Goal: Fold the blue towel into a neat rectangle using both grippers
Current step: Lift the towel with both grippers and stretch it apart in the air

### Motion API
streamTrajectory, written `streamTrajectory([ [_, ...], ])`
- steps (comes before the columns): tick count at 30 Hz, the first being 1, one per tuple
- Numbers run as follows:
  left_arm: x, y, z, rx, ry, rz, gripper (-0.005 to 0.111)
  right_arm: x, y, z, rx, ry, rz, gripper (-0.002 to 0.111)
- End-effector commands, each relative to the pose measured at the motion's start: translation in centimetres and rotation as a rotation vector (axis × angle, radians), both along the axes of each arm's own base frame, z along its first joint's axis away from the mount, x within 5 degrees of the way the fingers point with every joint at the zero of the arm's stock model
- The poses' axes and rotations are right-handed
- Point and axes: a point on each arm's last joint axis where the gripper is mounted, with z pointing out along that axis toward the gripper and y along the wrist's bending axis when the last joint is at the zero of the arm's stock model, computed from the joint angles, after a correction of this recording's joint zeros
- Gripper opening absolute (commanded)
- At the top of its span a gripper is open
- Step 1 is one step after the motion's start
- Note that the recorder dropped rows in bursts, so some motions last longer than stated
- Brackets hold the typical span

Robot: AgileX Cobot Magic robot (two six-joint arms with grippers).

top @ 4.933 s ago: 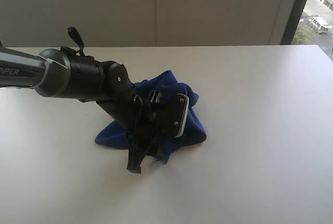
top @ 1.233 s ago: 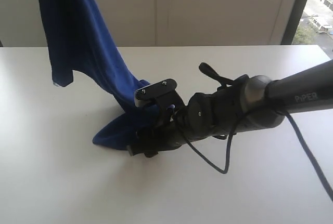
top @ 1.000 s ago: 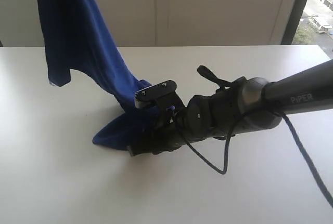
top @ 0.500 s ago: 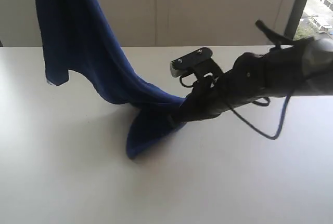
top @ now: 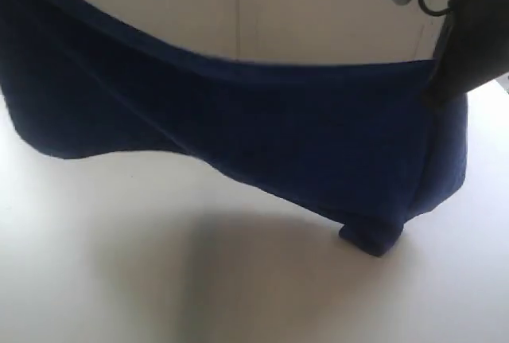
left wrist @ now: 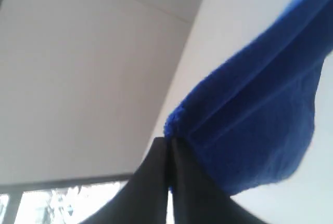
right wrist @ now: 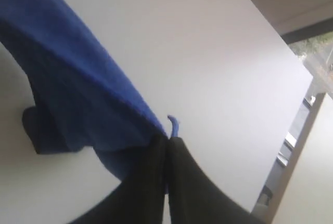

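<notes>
- Two grippers, one towel and one table are on my screens.
- Towel (top: 238,128): blue and soft. It hangs in the air above the table (top: 119,279), stretched as a wide band from one gripper to the other. The top edge slopes and the lower edge sags. The lowest part is bunched on the right gripper's side, close over the table, and I cannot tell whether it touches.
- Left gripper (left wrist: 167,146): the jaws are pressed together, pinching a hemmed corner of the towel. It is high over the table and outside the exterior view.
- Right gripper (right wrist: 166,143): the jaws are pressed together on another corner, with a small tip of the cloth sticking out just beside the tips. It is high over the table's right side.
- Reason for the hold, as I judge it: with two corners held high, the towel's own weight pulls the crumples out. That gives me one straight edge to work from.
- Progress, as I judge it: early. I see no neat fold yet, and the right side hangs doubled.
- Next move, as I judge it: draw the grippers apart to level the top edge, then lower the towel flat onto the table.
- Risk: both pinches sit at the very corner, so a hard pull could slip one free.
</notes>
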Motion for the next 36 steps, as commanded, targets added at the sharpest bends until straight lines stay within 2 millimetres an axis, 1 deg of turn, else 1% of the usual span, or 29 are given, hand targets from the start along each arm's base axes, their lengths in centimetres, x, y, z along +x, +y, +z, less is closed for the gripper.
streamTrajectory([
  [1,-2.4,1.5,0.5,-0.001,0.066,0.128,0.0,-1.1,-0.9,1.8,-0.037,-0.016,-0.033,0.0],
  [7,-3.0,1.6,0.5,-0.006,0.093,0.134,0.0,-1.2,-1.0,3.3,-0.037,-0.057,-0.04,0.0],
  [12,-3.7,1.6,0.1,-0.059,0.174,0.177,0.0,-2.3,-1.7,5.3,-0.057,-0.009,-0.1,0.0],
  [15,-4.2,1.7,-0.2,-0.067,0.229,0.189,0.0,-2.4,-1.7,6.5,-0.048,-0.043,-0.104,0.0],
  [18,-3.6,1.6,-0.7,-0.072,0.262,0.2,0.0,-2.2,-1.7,6.3,-0.052,-0.034,-0.104,0.0],
  [20,-2.5,1.5,-1.4,-0.061,0.304,0.209,0.0,-1.0,-1.3,5.7,-0.056,-0.033,-0.093,0.0],
  [23,-0.4,1.4,-3.0,-0.02,0.377,0.224,0.0,1.4,-0.8,3.7,-0.09,0.027,-0.088,0.0],
  [25,0.9,1.4,-4.1,0.022,0.413,0.24,0.0,2.6,-0.7,2.5,-0.135,0.066,-0.094,0.0],
  [26,1.3,1.4,-4.3,0.031,0.421,0.243,0.0,3.0,-0.8,2.1,-0.157,0.084,-0.101,0.0],
  [28,1.5,1.5,-4.4,0.04,0.42,0.246,0.0,3.3,-0.9,2.2,-0.185,0.09,-0.116,0.0],
  [30,1.4,1.5,-4.2,0.034,0.396,0.245,0.0,3.3,-1.0,2.8,-0.184,0.069,-0.12,0.0],
  [33,1.2,1.5,-3.4,0.017,0.33,0.242,0.0,3.2,-1.0,4.4,-0.164,0.005,-0.118,0.0],
  [36,1.2,1.5,-3.3,0.011,0.316,0.243,0.0,3.3,-0.9,5.0,-0.155,-0.028,-0.114,0.0],
])
